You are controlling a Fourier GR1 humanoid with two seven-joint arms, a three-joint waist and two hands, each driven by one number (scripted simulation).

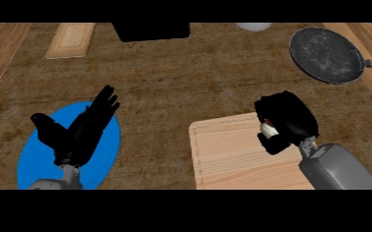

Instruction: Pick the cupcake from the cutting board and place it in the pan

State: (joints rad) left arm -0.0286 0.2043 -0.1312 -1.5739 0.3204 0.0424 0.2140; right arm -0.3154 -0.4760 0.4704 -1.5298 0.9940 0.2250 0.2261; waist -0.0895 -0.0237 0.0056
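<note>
The counter (181, 78) bears a board (232, 157) at lower right; a blue plate (33, 162) lies under the left hand (80, 132), fingers straight and spread; the pan (327, 54) sits far right; the right hand (287, 120) curls round the cupcake (269, 129) over the board's upper edge.

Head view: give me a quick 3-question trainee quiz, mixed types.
1. True or false: the cupcake already lies in the pan.
2. Which hand is curled round the cupcake? A) left B) right
3. Fill in: the open left hand rests over a blue ____.

Key:
1. False; it is in the right hand, above the cutting board.
2. B.
3. plate.
</note>
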